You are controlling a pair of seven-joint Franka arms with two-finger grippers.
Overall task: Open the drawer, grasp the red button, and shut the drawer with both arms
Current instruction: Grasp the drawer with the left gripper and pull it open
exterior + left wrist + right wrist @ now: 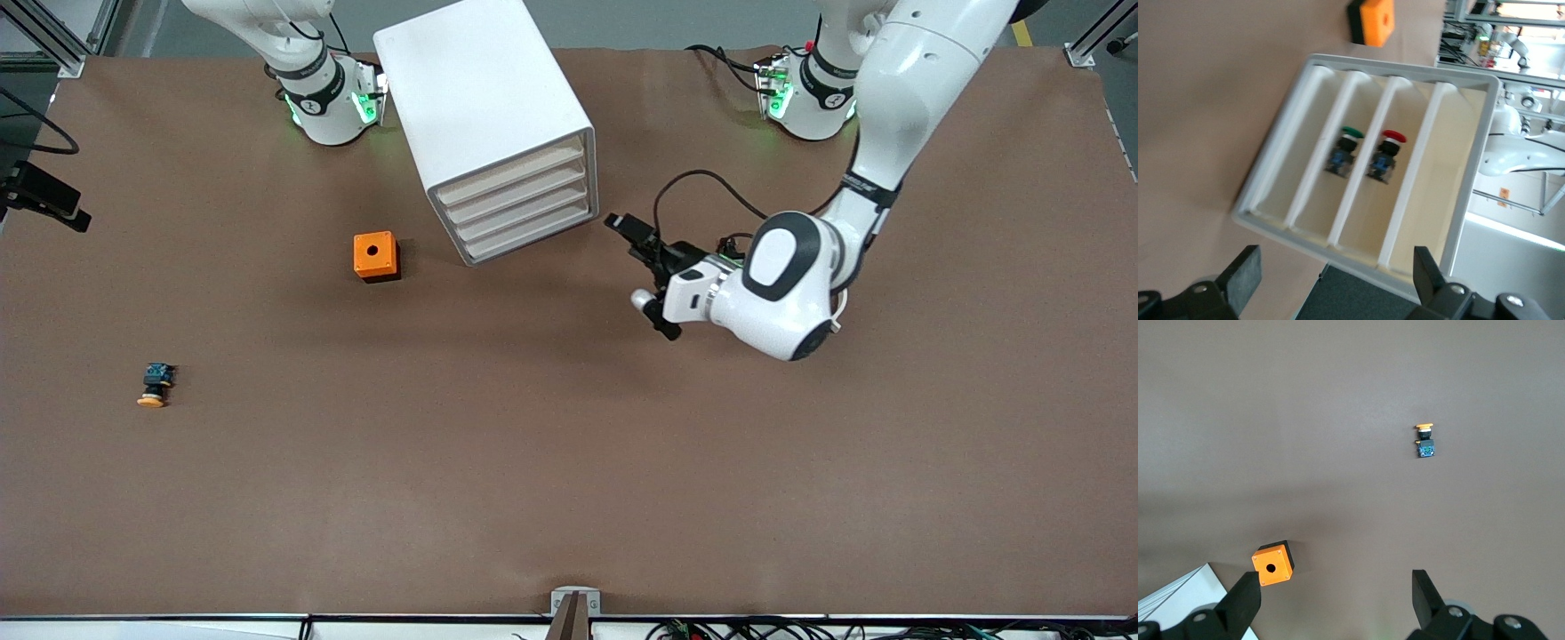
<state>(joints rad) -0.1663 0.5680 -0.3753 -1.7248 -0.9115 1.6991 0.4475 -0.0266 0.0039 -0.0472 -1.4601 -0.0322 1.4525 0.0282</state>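
On the brown bench a white plastic four-drawer cabinet stands between the two arm bases, its drawer fronts all shut in the front view. The left end effector hangs just in front of those drawers, fingers spread wide and empty. Through the translucent fronts the left wrist view shows the small red-capped push-button with its black-and-blue body lying in one drawer, and a like green-capped button in the neighbouring drawer. The right end effector is likewise wide open and empty – high above the bench. Beside the cabinet, toward the right arm's end, sits an orange cube with a hole; an orange-capped button lies well apart, nearer the front camera.
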